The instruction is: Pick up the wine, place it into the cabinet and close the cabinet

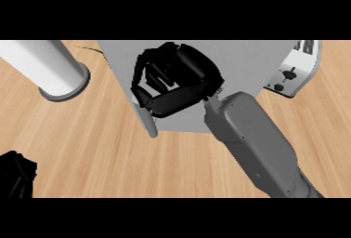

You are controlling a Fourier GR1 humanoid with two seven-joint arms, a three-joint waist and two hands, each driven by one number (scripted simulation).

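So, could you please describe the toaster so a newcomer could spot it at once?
Start at the grey cabinet in the middle of the wooden counter. The toaster stands beside its right edge, at the view's upper right. It alone is boxy and white with black knobs; the white thing far left is a plain cylinder.

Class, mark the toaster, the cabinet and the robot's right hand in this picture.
toaster (300, 65), head view, on its white body.
cabinet (254, 60), head view, on the bare grey surface right of the hand.
right hand (184, 76), head view, on the black palm.
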